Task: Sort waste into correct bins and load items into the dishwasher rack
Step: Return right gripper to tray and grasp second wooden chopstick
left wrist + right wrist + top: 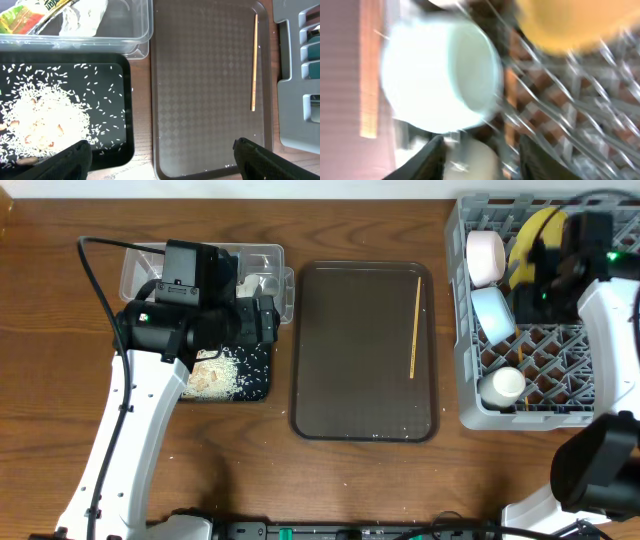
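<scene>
My left gripper (265, 320) (160, 152) is open and empty, over the gap between the black tray (126, 100) and the brown serving tray (200, 100). Whitish rice scraps (45, 120) lie in the black tray. The clear tub (142, 35) holds the green-yellow wrapper (30, 15) and crumpled white paper (85, 15). One chopstick (415, 327) (254, 62) lies on the serving tray. The grey rack (468, 405) holds the white bowl (485, 255), yellow plate (530, 235), light blue bowl (493, 313) and pale cup (503, 385). My right gripper (530, 290) (482, 155) is open above the rack; its view is blurred.
The brown serving tray (350, 350) lies between the bins and the rack, with a few rice grains near its front edge. The black tray (262, 385) and clear tub (272, 255) sit partly under my left arm. A second chopstick is not clearly visible.
</scene>
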`<control>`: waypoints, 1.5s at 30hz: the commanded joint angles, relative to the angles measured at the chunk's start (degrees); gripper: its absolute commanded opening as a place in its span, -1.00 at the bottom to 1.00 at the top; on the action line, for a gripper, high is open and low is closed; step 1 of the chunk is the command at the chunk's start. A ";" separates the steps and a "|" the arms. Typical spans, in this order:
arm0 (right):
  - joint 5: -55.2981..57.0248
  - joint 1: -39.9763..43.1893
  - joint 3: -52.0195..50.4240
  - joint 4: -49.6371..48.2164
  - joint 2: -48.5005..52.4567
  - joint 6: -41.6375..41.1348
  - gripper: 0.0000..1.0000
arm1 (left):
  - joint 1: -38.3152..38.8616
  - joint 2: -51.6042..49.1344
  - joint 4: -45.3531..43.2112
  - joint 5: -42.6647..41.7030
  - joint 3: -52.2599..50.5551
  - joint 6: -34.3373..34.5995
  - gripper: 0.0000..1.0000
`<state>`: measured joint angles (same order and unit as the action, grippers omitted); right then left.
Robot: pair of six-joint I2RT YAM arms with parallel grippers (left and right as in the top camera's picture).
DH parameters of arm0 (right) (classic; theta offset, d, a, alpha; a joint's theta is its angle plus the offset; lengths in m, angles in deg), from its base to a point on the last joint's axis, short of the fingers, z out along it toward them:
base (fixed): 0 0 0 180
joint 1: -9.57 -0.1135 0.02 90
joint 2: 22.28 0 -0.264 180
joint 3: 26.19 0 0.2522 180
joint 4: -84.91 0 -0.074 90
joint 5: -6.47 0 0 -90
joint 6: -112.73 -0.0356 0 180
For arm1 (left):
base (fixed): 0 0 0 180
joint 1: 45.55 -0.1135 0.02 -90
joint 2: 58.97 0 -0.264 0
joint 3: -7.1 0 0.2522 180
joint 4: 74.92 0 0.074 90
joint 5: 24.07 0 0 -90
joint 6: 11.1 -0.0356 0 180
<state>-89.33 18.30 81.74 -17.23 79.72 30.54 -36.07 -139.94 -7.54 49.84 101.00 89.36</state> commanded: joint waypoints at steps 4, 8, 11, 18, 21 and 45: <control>-21.92 -2.19 3.67 -0.81 -0.39 -2.23 0.09 | -0.15 -0.26 0.11 0.76 0.31 -0.52 0.86; -21.44 -6.93 3.17 -3.32 -0.33 -4.92 0.08 | -0.15 -0.26 0.11 0.76 0.31 -0.52 0.85; -12.39 -13.05 3.17 -4.92 0.31 -9.88 0.05 | -0.15 -0.26 0.11 0.76 0.31 -0.52 0.85; 4.46 -24.04 3.17 -4.76 6.14 -21.27 -0.11 | -0.15 -0.26 0.11 0.76 0.31 -0.52 0.85; 4.46 -25.94 3.17 -4.07 9.73 -22.16 -0.16 | -0.15 -0.26 0.11 0.76 0.31 -0.52 0.86; 6.27 -26.80 2.38 1.95 23.82 -29.33 -0.39 | -0.15 -0.26 0.11 0.76 0.31 -0.52 0.85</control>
<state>-84.19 -8.08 84.58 -15.15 102.73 2.76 -36.07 -139.94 -7.54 49.84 101.00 89.36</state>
